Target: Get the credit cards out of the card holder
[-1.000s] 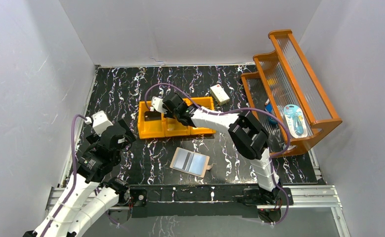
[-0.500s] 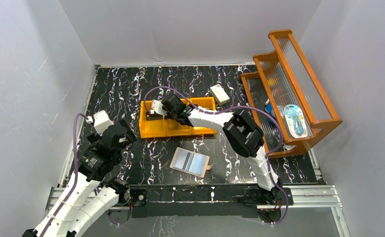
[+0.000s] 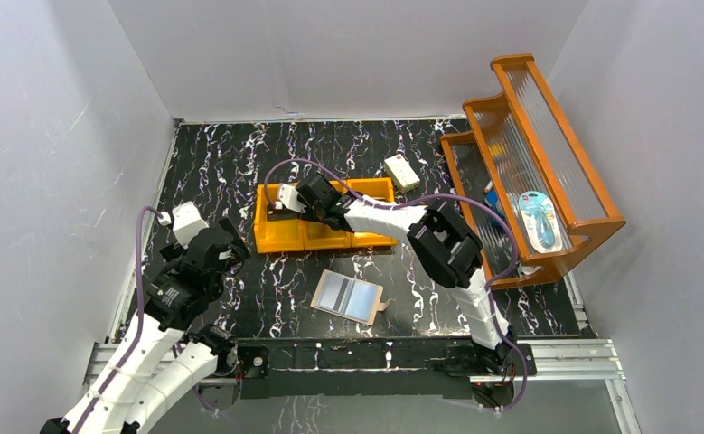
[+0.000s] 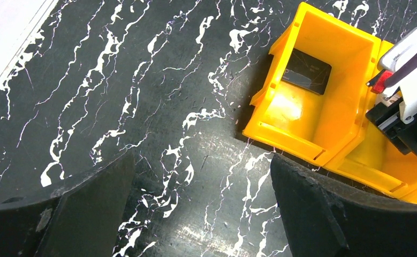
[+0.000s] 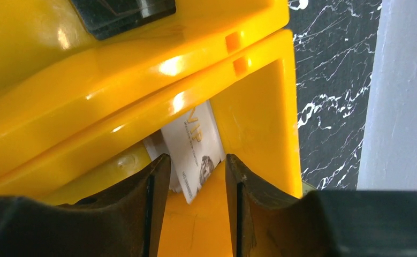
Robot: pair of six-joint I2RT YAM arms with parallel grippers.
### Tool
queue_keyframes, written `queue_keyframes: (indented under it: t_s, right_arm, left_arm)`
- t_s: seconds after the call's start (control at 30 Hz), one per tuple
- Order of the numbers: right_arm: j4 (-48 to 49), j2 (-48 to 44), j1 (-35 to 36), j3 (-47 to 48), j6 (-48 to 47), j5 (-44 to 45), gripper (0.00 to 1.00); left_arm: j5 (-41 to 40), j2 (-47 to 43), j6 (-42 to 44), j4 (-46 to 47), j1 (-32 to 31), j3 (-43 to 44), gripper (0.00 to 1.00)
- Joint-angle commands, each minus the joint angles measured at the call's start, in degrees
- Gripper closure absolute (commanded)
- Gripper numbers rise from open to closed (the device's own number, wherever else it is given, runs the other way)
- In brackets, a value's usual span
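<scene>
The card holder (image 3: 348,297) lies open on the table near the front, pale blue-grey pockets up. A white credit card (image 5: 192,144) lies tilted in the middle compartment of the orange bin (image 3: 267,244). My right gripper (image 5: 196,160) stands open just above it; the card leans by the left finger and is apart from the right one. A black credit card (image 4: 306,71) lies in the bin's left compartment. My left gripper (image 4: 201,166) hangs wide open over bare table left of the bin, with nothing between its fingers.
A thick white box (image 3: 402,172) lies behind the bin. An orange shelf rack (image 3: 529,154) stands at the right and holds a blue packaged item (image 3: 539,220). White walls close in the left, back and right sides.
The right gripper's jaws have spread apart and let the white card go into the bin's middle compartment. That wrist shifted slightly left. The left arm has not moved.
</scene>
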Motion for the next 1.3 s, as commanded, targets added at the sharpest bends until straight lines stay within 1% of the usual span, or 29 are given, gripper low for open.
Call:
queue_keyframes:
  t_s: [0.0,0.07,0.2,0.33,0.47,0.53,0.57,0.6,0.63,0.67,0.7,0.73,0.8,0.87,0.97,1.03,1.07,1.1,1.13,1.17,1.27]
  right_arm:
    - [0.93,-3.75,-0.5,-1.52,1.27,0.45,0.46]
    - [1.01,-4.25,-0.46,-1.63,2.76,0.71,0.44]
    - [3.06,-7.95,-0.51,-2.68,7.78,-2.4,0.42]
    - [4.68,-14.11,-0.4,-4.1,14.78,-6.52,0.41]
    - [7.27,-21.98,-0.43,-8.9,23.78,-6.82,0.39]
    - [8.6,-27.35,-0.44,-12.54,30.89,-6.33,0.37]
    - [9.46,-30.08,-0.41,-14.52,35.15,-6.42,0.34]
    - [9.73,-32.53,-0.46,-17.34,40.15,-6.15,0.3]
    - [9.66,-34.95,-0.47,-19.41,45.72,-5.52,0.23]
    - [9.23,-37.27,-0.47,-21.78,52.58,-4.86,0.13]
    - [9.13,-39.43,-0.51,-24.19,58.14,-4.89,0.1]
    - [8.89,-41.22,-0.54,-26.61,63.12,-5.46,0.1]
    - [6.61,-43.8,-0.51,-30.35,72.36,-7.54,0.1]
    - [0.95,-44.91,-0.51,-32.14,80.81,-7.45,0.12]
    - [-6.24,-45.07,-0.19,-33.74,87.38,-8.37,0.13]
    - [-8.58,-45.36,0.65,-35.68,92.22,-8.3,0.14]
    - [-8.32,-45.48,1.27,-36.92,93.74,-8.42,0.16]
    - [-8.55,-45.25,2.48,-37.67,95.19,-7.97,0.21]
    - [-9.57,-44.59,3.62,-37.58,96.53,-6.05,0.24]
    - [-12.62,-43.64,5.49,-36.74,98.18,-2.99,0.24]
    - [-22.36,-39.38,11.38,-31.17,101.94,5.81,0.19]
  left_arm:
    - [-1.48,0.44,0.13,-0.04,0.2,1.3,0.01]
    - [-1.48,0.73,0.13,-0.03,0.27,1.32,0.02]
    - [-1.52,1.11,0.05,-0.37,0.19,1.49,0.02]
    - [-1.71,1.03,-0.13,-0.56,0.25,1.52,0.02]
    - [-1.66,1.03,-0.21,-0.55,0.23,1.47,0.02]
    - [-1.49,1.15,-0.22,-0.49,0.26,1.52,0.02]
    - [-1.33,1.2,-0.15,-0.43,0.18,1.44,0.02]
    - [-1.16,1.31,-0.11,-0.34,0.25,1.47,0.02]
    - [-1.01,1.44,0.04,-0.19,0.19,1.42,0.02]
    - [-0.74,1.65,0.17,-0.08,0.16,1.41,0.02]
    - [-0.59,1.83,0.24,0.04,0.2,1.4,0.02]
    - [-0.43,2.04,0.37,0.1,0.25,1.36,0.02]
    - [-0.12,2.52,0.44,0.14,0.27,1.42,0.02]
    - [0.17,2.98,0.54,0.19,0.18,1.51,0.02]
    - [0.69,3.43,0.74,0.47,0.19,1.35,0.02]
    - [0.9,3.69,0.81,0.58,0.22,1.33,0.02]
    - [0.93,3.79,0.84,0.59,0.25,1.32,0.02]
    - [0.82,3.88,0.87,0.59,0.17,1.4,0.02]
    - [0.66,3.88,0.89,0.47,0.15,1.43,0.02]
    - [0.36,3.86,0.79,0.35,0.2,1.47,0.02]
    - [-0.24,3.55,0.34,-0.06,0.23,1.45,0.02]
